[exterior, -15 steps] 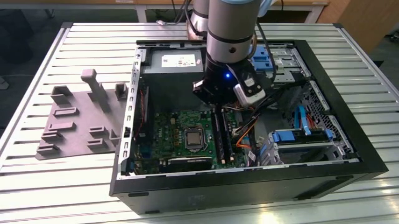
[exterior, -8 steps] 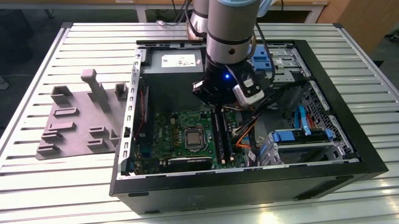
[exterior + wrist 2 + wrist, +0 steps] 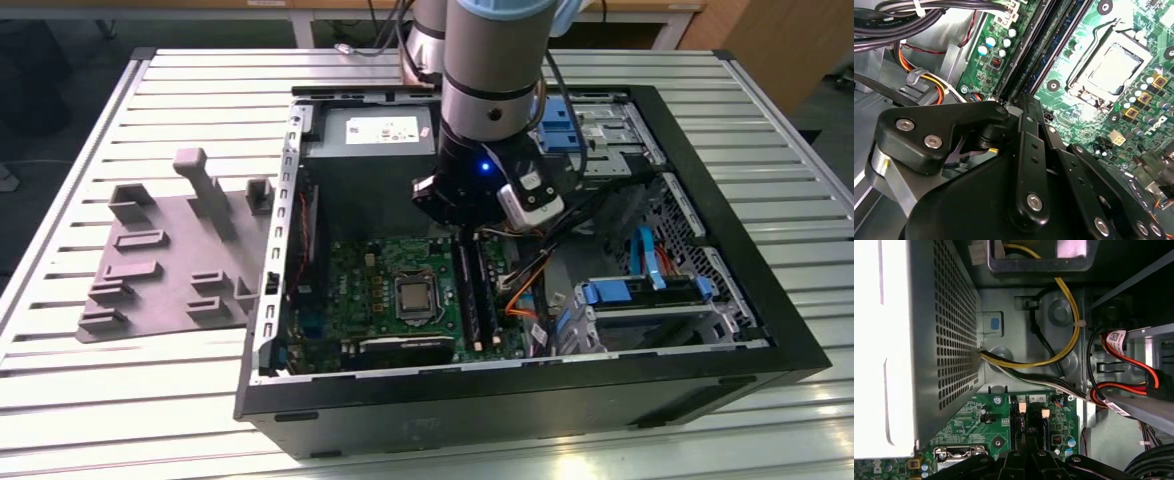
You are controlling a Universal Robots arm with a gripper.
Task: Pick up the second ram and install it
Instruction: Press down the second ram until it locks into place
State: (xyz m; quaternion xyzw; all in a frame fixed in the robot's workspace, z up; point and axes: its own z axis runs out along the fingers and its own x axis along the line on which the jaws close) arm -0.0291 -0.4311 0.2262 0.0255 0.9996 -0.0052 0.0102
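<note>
Second ram stands edge-down in the black slots at about three o'clock of the processor socket, under our pincer, lined up with them for seating. We cannot tell whether the pincer grips it. Open room is tight: cables crowd the three o'clock side, and the computer case walls rise all around. A grey holder block sits on the table, well apart.

The arm hangs vertical, gripper lowered, fingers hidden.
</note>
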